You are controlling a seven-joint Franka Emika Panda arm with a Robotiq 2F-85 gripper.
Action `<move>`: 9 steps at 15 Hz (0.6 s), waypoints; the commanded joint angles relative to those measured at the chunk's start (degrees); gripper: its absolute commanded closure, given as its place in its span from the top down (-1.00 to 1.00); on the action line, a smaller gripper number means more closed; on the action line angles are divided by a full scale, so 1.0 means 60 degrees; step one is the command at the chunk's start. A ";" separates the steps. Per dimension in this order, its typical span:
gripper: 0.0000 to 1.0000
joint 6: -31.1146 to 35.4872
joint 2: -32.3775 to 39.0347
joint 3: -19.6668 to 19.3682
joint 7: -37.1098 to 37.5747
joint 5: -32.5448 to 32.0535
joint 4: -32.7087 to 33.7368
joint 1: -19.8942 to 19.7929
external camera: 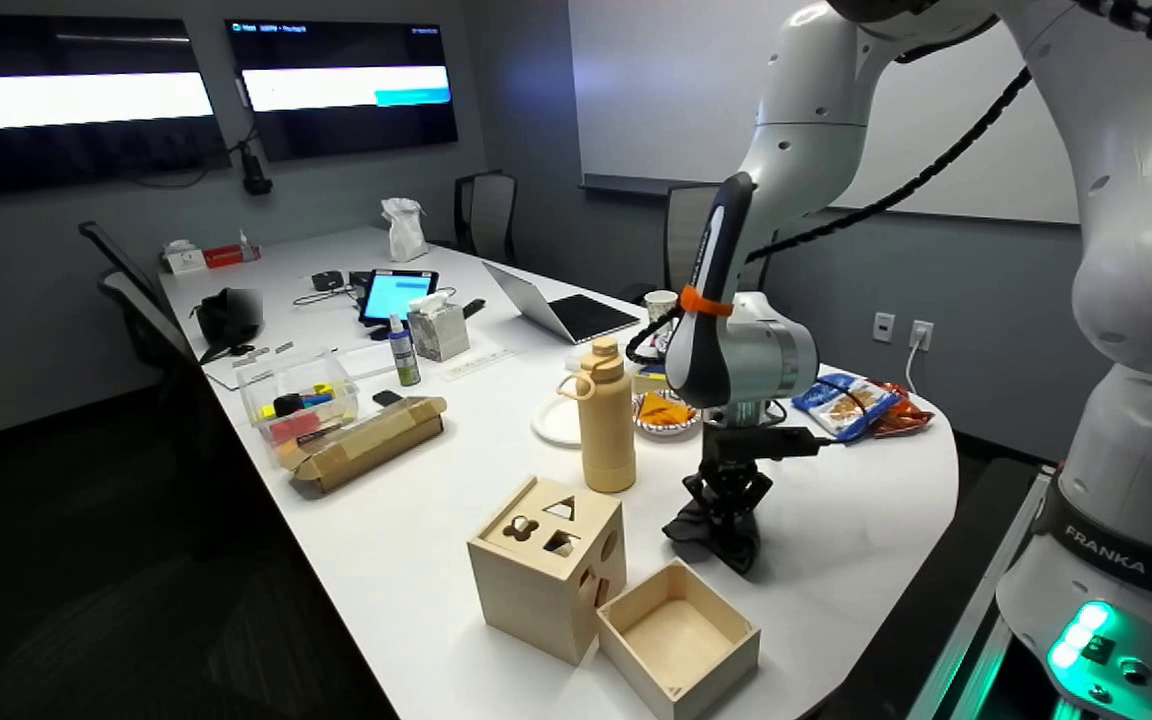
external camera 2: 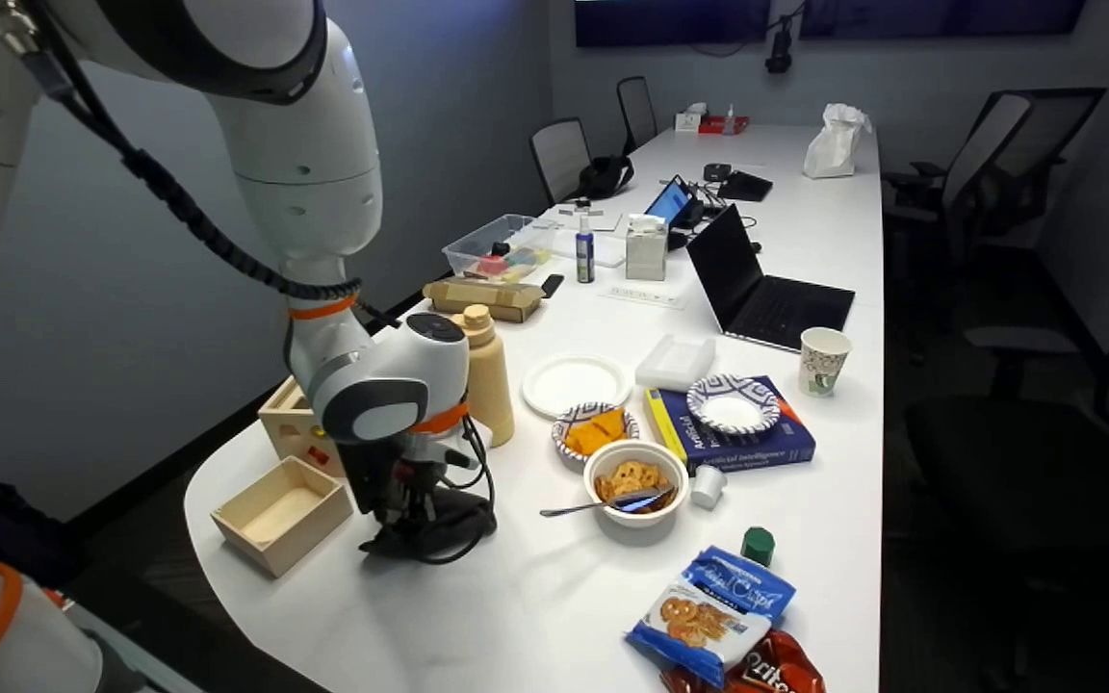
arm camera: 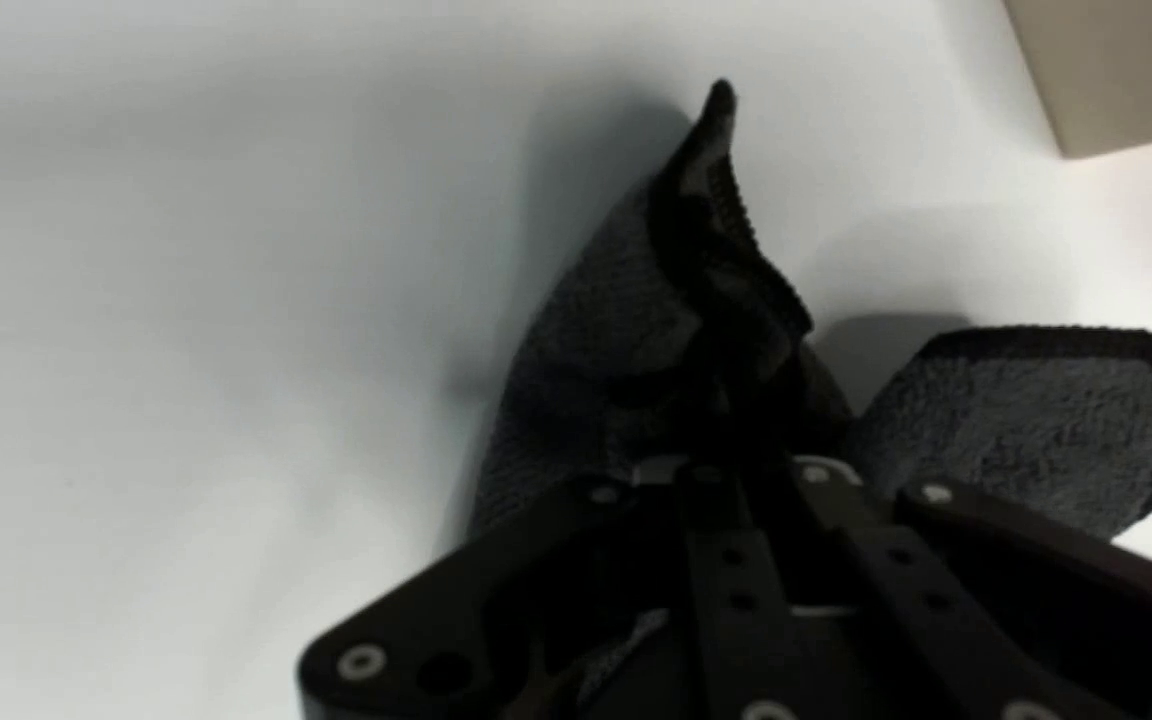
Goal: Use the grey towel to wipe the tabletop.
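The dark grey towel [external camera: 736, 548] lies bunched on the white tabletop [external camera: 856, 520] under my gripper [external camera: 726, 497]. It also shows as a dark heap in an exterior view [external camera 2: 461, 520]. In the wrist view the towel [arm camera: 1026, 430] has a black stitched edge. One folded corner points up and another spreads to the right. My gripper [arm camera: 748, 465] is closed on the towel's bunched middle, low at the white tabletop [arm camera: 186, 350]. The exact pinch between the fingertips is dark and partly hidden.
A wooden shape box [external camera: 546, 570] and open wooden tray [external camera: 676, 640] stand near the towel. A tan bottle [external camera: 606, 425] stands behind the shape box. A bowl of chips [external camera 2: 636, 481], a bowl of orange food [external camera 2: 596, 431] and snack bags [external camera 2: 713, 611] lie across the table.
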 commanded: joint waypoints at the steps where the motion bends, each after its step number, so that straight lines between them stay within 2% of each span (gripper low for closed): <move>1: -0.97 -0.0328 0.0569 0.0010 -0.0158 0.0040 -0.0318 -0.0005; 6: -0.97 -0.1257 0.0236 -0.0483 0.0132 0.0291 -0.1102 0.0212; 9: -0.97 -0.0904 -0.0098 -0.0864 0.0524 0.0861 -0.1877 0.0181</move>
